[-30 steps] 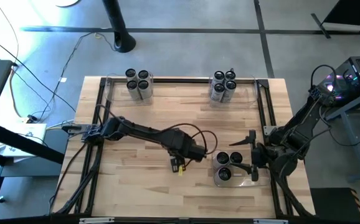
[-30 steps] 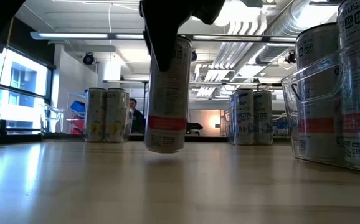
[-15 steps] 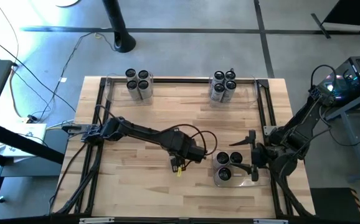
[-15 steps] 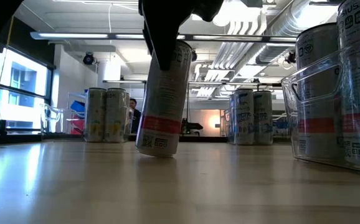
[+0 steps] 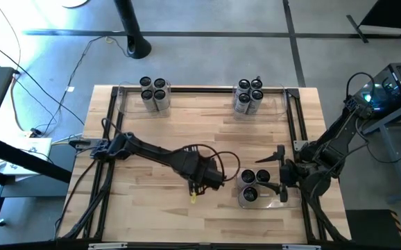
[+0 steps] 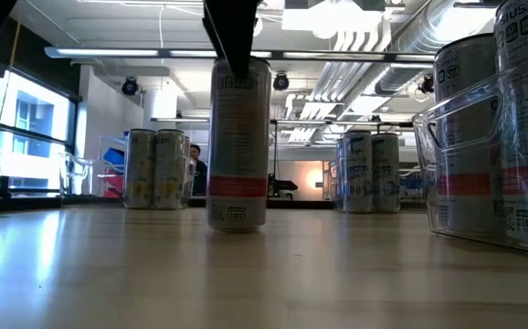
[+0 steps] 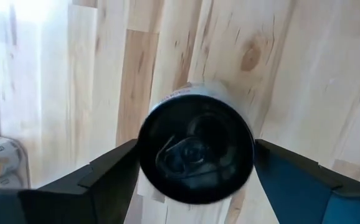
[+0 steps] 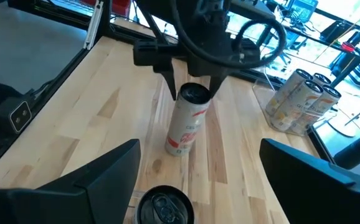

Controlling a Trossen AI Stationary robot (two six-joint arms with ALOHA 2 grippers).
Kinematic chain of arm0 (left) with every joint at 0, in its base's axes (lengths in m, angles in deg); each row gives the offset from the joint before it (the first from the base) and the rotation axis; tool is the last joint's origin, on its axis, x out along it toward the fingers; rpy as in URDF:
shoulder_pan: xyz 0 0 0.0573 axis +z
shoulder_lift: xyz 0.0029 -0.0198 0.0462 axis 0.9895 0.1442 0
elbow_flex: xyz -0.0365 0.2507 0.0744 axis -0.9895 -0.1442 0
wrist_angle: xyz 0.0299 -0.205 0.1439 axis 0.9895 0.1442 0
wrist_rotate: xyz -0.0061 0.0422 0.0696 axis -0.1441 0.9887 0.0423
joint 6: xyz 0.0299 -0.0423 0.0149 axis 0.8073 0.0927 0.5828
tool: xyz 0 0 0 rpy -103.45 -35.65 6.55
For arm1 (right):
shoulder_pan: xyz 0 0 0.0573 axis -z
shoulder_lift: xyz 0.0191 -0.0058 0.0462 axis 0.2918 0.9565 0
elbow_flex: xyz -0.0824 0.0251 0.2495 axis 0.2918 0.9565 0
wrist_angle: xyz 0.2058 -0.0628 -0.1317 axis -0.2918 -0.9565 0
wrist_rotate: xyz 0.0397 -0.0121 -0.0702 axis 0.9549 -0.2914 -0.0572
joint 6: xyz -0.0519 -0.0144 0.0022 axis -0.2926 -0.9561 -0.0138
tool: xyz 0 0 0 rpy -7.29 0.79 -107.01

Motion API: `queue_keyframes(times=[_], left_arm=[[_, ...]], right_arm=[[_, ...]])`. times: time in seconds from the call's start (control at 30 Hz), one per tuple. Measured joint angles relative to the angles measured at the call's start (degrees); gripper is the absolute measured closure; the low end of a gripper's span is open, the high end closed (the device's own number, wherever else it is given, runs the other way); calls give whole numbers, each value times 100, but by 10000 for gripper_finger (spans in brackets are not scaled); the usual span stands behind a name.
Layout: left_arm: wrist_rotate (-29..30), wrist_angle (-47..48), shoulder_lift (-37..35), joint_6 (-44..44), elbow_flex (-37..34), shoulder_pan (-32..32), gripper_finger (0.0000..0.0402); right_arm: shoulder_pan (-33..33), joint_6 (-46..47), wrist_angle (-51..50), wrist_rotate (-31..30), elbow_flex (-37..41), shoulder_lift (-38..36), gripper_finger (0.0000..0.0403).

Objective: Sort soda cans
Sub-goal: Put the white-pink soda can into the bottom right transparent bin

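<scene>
The soda can [image 6: 237,146] under the left tool [image 5: 202,179] now stands upright on the bare counter [image 5: 152,215], its base flat on the wood; a second ago it hung clear of the surface, and half a second ago it leaned with only one edge of its base down. In the left wrist view the two fingers [image 7: 108,174] flank the can's dark top [image 7: 195,149], wide and just beside its sides; I cannot tell whether they touch it. The can sits toward the counter's near edge, just beside the clear bin [image 5: 282,198] that holds three cans [image 5: 256,186] at the near right corner.

That reads as a set-down: the can looks placed rather than carried, and the left tool's grip seems released or close to it.

The right tool [image 8: 195,180] waits over the near right bin, its fingers spread wide and holding nothing.

Two groups of four cans stand in bins at the far edge, one toward the far left [image 5: 153,91] and one toward the far right [image 5: 248,94]. With one can on open wood outside any bin, the sorting seems unfinished.
</scene>
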Motion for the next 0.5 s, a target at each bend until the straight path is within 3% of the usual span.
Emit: queue_keyframes(times=[0.33, 0.5], left_arm=[[870, -2, -601, -613, -2, -318, 102], [1625, -19, -1210, -1143, -471, -533, 102]], right_arm=[[106, -372, 569, 54, 0, 107, 77], [590, -898, 1183, 810, 0, 445, 77]])
